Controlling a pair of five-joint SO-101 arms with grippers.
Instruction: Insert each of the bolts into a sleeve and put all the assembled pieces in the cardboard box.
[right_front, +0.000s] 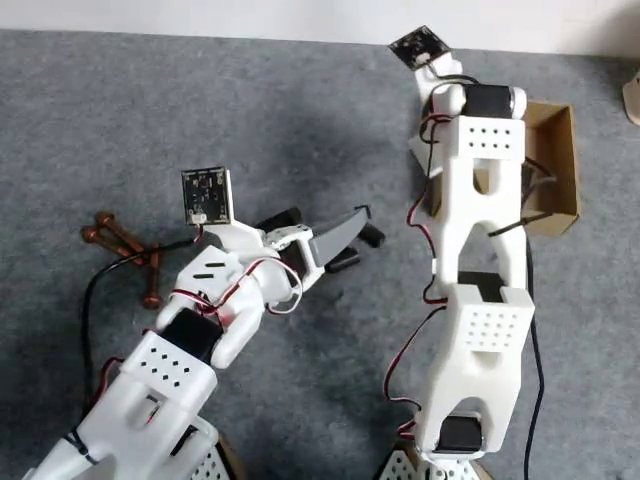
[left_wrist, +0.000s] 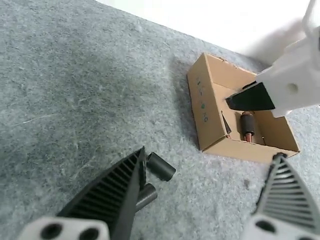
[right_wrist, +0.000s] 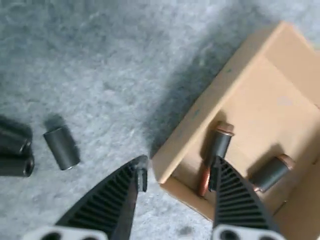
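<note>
The grey surface (right_front: 300, 120) carries everything. The left arm (right_front: 160, 370) reaches in from the near left corner towards the middle. The right arm (right_front: 480, 320) stretches from the near edge up to the cardboard box (right_front: 558, 125), which sits by the far right corner.

The right hand (right_wrist: 180, 160) hangs over the box's left wall. It is spread and empty, one finger outside the wall and one over the inside. The left hand (left_wrist: 210, 155) is also wide open and holds nothing. One finger tip is just beside the sleeves (left_wrist: 161, 166), which lie mid-surface. The right wrist view shows three of them, two touching and one a little apart.

The bolts (right_front: 120, 245) lie in a loose cluster near the left edge, well apart from the sleeves. Two assembled pieces (right_wrist: 217, 145) lie on the box floor.

The step in hand looks like the right hand closing over the box. To take a sleeve well later, a hand should centre over a single sleeve before lowering, preferably the one lying apart, so the neighbours are not pinched or knocked. It should close across the round body near its middle, slowly, since a smooth cylinder on this surface may roll away from the first finger that touches it.
</note>
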